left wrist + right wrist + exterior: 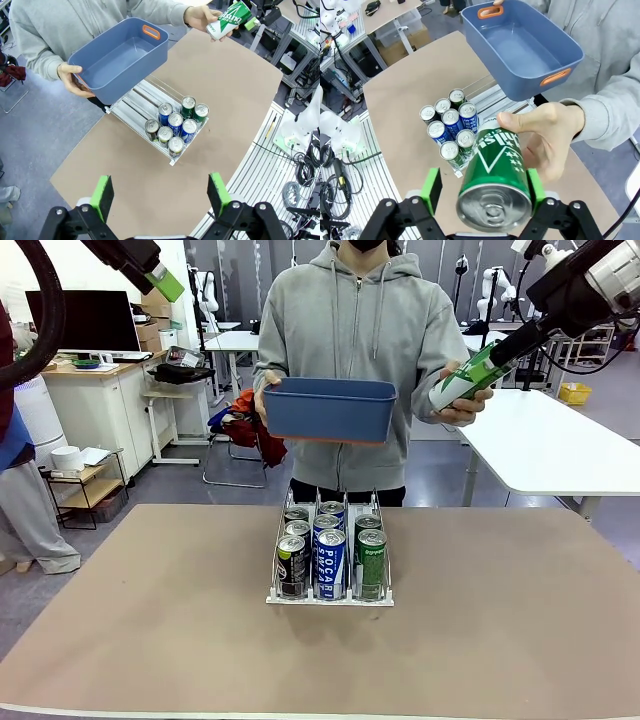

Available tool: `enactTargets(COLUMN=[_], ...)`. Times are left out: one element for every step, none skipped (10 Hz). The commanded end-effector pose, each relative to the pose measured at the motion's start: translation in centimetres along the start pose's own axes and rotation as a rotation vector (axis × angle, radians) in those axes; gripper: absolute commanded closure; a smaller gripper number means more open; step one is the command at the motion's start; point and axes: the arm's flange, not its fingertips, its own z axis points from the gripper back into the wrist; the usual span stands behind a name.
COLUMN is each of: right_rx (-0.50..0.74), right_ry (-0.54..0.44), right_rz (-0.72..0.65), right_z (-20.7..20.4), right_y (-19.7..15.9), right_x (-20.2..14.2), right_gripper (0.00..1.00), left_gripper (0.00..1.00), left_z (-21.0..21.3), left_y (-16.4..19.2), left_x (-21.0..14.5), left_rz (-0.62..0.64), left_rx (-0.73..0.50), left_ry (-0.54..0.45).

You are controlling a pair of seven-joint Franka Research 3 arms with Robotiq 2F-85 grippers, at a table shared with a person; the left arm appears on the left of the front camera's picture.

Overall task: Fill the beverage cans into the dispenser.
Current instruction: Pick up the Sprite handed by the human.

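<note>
High on the right of the front view, a green can [462,386] is seen held up in the air, well above the brown surface [500,620]. It is held at its far end by the person's hand [458,405] and its near end is between the fingers of the right gripper [497,358]. In the right wrist view the same can [495,175] is shown much closer. Its silver top faces the camera, and a green finger [431,189] is seen on each side of it. The fingers are not yet closed on the can, and a gap is seen between the left finger and the can.

A blue bin [330,408] is held in the person's other hand [262,400], above the far part of the surface. From the front only its side is seen. In the left wrist view its inside [120,55] is shown, with an orange handle at one end.

The left gripper [159,192] is seen in its own view high over the surface, with its fingers wide apart and nothing between them.

The dispenser [330,595] stands in the middle of the surface. In it are eight cans [329,550], black ones on the left, blue-and-white ones in the middle and green ones on the right. From the front the back cans are partly hidden by the front ones. From above, their silver tops are all seen.

Behind the person are white tables and a desk with a dark screen.
</note>
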Motion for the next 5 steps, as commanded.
enactTargets(right_rx=[0.011, 0.009, 0.002, -0.001, 0.003], right_ry=[-0.019, -0.021, -0.027, -0.035, -0.039], right_rz=[-0.010, -0.023, -0.032, -0.039, -0.043], right_z=[0.08, -0.03, 0.02, 0.05, 0.13], right_y=[0.00, 0.01, -0.06, -0.25, -0.20], right_x=[0.11, -0.02, -0.12, -0.16, -0.31], right_gripper=[1.00, 1.00, 1.00, 0.85, 0.94], left_gripper=[0.00, 0.00, 0.00, 0.00, 0.00], left_z=[-0.11, -0.11, -0.11, -0.11, -0.11], left_y=[0.09, 0.09, 0.09, 0.09, 0.09], left_x=[-0.03, -0.03, -0.03, -0.03, -0.03], left_rz=[0.007, 0.007, 0.007, 0.007, 0.007], left_rx=[0.012, 0.012, 0.012, 0.012, 0.012], left_ry=[-0.004, -0.004, -0.004, -0.004, -0.004])
